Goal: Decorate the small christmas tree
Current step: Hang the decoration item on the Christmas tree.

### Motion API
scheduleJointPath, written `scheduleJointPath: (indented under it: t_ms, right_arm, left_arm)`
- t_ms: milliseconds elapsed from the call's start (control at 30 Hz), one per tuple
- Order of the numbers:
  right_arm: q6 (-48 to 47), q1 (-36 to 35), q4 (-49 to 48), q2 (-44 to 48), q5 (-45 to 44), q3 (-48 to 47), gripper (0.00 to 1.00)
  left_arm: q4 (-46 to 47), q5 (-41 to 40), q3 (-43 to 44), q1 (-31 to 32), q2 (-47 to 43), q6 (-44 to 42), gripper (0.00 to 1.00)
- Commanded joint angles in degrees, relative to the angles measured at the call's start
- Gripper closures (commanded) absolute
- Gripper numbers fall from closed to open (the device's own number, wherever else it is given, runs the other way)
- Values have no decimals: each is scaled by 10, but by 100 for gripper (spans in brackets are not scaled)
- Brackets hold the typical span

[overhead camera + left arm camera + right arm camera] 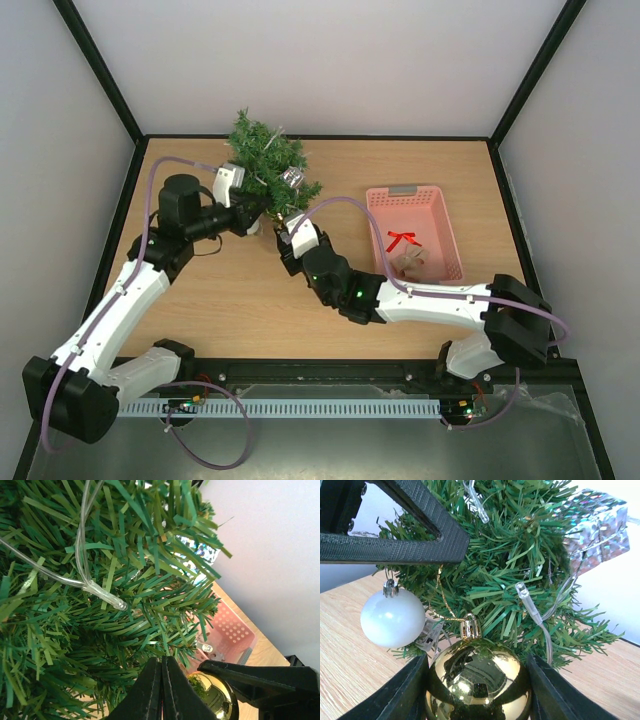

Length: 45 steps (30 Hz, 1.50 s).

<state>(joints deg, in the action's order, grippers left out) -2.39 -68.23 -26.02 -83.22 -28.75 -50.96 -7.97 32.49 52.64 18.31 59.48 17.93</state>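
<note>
The small christmas tree (265,165) stands at the back left of the table, filling the left wrist view (100,580) and the right wrist view (520,555). My right gripper (476,661) is shut on a gold bauble (477,680) at the tree's lower branches (292,232). The bauble's gold cord (439,587) runs up behind my left gripper (161,659), whose jaws are pressed shut among the needles (252,215); I cannot see whether they pinch the cord. A white bauble (392,617), a silver gift box (597,527) and a clear light string (107,597) hang on the tree.
A pink basket (413,232) lies to the right of the tree with a red bow (403,240) and a brownish ornament (410,262) in it. White walls close the table at the back and sides.
</note>
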Motion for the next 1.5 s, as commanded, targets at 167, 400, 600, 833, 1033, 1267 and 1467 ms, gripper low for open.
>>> scheduleJointPath:
  t_ms: [167,400,600,833,1033,1267,1467]
  right_arm:
    - [-5,5,-11,-14,-16,-19,64]
    - [-3,5,-13,-6,-21,-19,64]
    - [-6,5,-11,-1,-29,-19,64]
    - [-5,5,-7,14,-29,-20,64]
    - [-13,5,-5,12,-39,-21,64]
    - [-17,6,-11,2,-37,-22,64]
    - [-8,6,-4,-15,-31,-27,63]
  left_arm:
    - [22,-7,-2,-1,4,-30,98]
    - [28,-4,6,1,0,-28,98]
    - [47,8,8,1,2,-26,98]
    - [50,14,11,2,-1,-23,98]
    - [65,18,-2,2,-3,-23,98]
    - [57,-5,1,2,1,-41,98]
    - [34,-27,9,2,9,-52,98]
